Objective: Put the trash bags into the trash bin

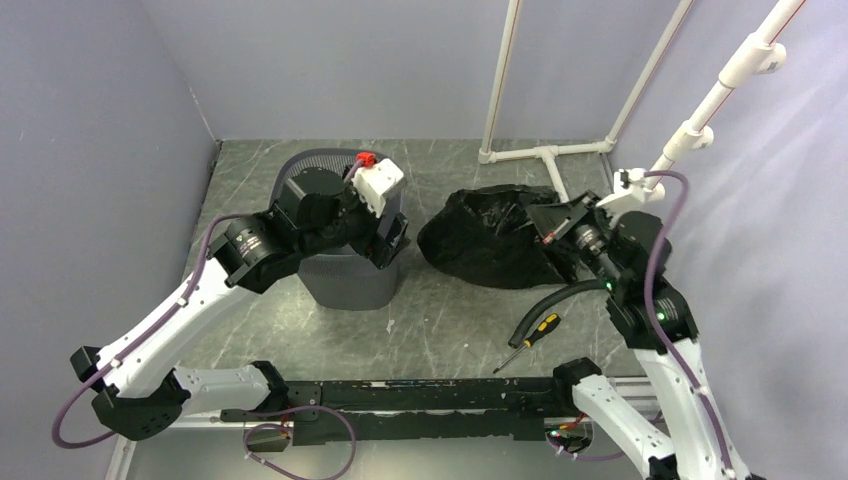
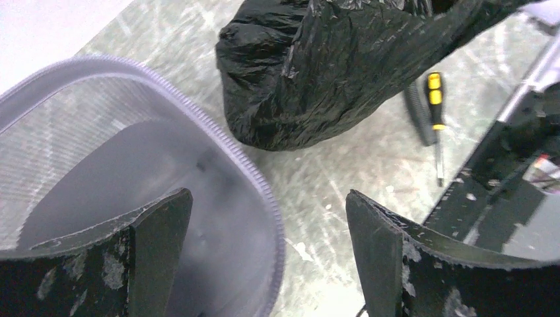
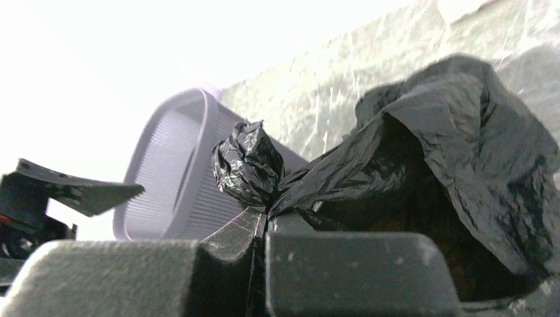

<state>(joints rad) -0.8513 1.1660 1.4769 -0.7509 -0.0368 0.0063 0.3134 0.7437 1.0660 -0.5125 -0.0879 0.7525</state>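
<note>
Pinching the knotted neck of the trash bags [image 1: 490, 240], the right gripper [image 3: 261, 221] has its jaws pressed together on the film, while the bulk hangs in the air right of centre, toward the far edge. The trash bin [image 1: 350, 285] stands just left of it, with the left gripper [image 2: 267, 205] spread wide astride the bin's right rim; whether it touches the rim cannot be confirmed. The carry runs leftward from the right arm, the nearer one. No brand or legible writing found.
</note>
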